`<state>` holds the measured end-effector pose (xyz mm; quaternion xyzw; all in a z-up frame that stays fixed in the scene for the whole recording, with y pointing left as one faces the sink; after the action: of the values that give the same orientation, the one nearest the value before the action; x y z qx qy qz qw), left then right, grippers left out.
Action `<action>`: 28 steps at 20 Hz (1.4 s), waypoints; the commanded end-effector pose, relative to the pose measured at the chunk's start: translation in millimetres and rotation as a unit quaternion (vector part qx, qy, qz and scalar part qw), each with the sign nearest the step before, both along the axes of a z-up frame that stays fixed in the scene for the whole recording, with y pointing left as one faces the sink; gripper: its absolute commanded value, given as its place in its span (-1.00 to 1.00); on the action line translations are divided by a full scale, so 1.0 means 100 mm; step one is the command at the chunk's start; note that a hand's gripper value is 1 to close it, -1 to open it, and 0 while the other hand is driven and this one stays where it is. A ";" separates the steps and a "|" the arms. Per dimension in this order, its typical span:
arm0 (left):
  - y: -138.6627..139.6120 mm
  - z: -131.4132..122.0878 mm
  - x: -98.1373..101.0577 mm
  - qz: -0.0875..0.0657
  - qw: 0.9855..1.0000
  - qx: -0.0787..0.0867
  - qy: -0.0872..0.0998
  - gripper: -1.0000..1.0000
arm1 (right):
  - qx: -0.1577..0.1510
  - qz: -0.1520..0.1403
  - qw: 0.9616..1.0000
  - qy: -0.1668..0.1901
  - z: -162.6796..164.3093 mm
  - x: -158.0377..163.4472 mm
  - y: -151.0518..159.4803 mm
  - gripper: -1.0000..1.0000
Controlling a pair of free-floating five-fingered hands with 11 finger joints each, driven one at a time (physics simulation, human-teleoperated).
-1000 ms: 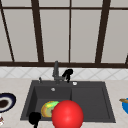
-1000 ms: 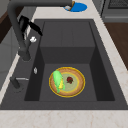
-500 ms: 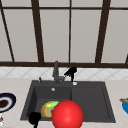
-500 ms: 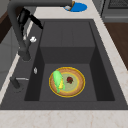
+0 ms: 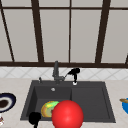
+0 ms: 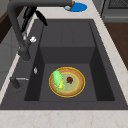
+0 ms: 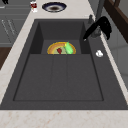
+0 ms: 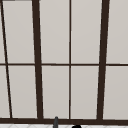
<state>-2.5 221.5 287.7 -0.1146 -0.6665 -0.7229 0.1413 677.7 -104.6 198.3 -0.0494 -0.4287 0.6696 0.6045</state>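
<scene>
Red and glossy, a large ball (image 5: pixel 67 114) lies nearest the front camera, covering part of the front rim of the dark composite sink (image 5: pixel 90 100), which serves as landmark throughout. Just left of the ball, at the sink's front left corner, hangs the left hand (image 5: pixel 34 118); whether its fingers are spread or curled cannot be told. Inside the sink's deeper left basin rests a yellow-rimmed plate (image 6: pixel 75 85) carrying a green corn cob (image 6: pixel 58 81) on its rear part and a small dark red morsel (image 6: pixel 69 80) at its centre. The sink's right half is a shallower ribbed drainboard (image 7: pixel 60 77). Pale speckled stone worktop (image 6: pixel 62 118) surrounds the sink on all sides. Left of the sink on this worktop stands a dark blue bowl (image 5: pixel 6 102); right of the sink lies a bright blue dish (image 5: pixel 125 105). On the sink's rear deck rises the dark faucet (image 5: pixel 56 72), with a small lever (image 6: pixel 16 81) beside it and a white knob (image 7: pixel 99 53) set in the deck. The right hand (image 5: pixel 73 72) hovers above the rear deck just right of the faucet, over the white knob, its fingers loosely extended and drooping downward, pinching nothing. Behind the sink runs a pale tiled strip (image 5: pixel 22 73), and above it a large window (image 8: pixel 55 62) with dark brown frame bars and blank greyish panes.
</scene>
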 end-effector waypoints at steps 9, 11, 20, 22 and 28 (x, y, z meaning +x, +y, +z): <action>0.00 0.00 0.00 0.000 1.000 0.000 0.000 0.00 | -0.077 -0.062 0.994 -0.042 -0.06 -0.50 -0.08 -1.00; 0.00 0.00 0.00 0.000 1.000 0.000 0.000 0.00 | -0.089 -0.072 0.992 -0.048 -0.06 -0.59 -0.10 -1.00; 0.00 0.00 0.00 0.000 1.000 0.000 0.000 0.00 | -0.151 -0.102 0.981 -0.059 -0.11 -0.82 -0.12 -1.00; 0.00 0.00 0.00 0.000 1.000 0.000 0.000 0.00 | -0.159 -0.109 0.980 -0.056 -0.11 -0.84 -0.12 -1.00; 0.00 0.00 0.00 0.000 1.000 0.000 0.000 0.00 | -0.185 -0.122 0.973 -0.061 -0.11 -1.01 -0.12 -1.00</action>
<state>-2.5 221.5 287.7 -0.1146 -0.6665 -0.7229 0.1413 585.1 -116.9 187.2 -0.2231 -0.3380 0.6502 0.6429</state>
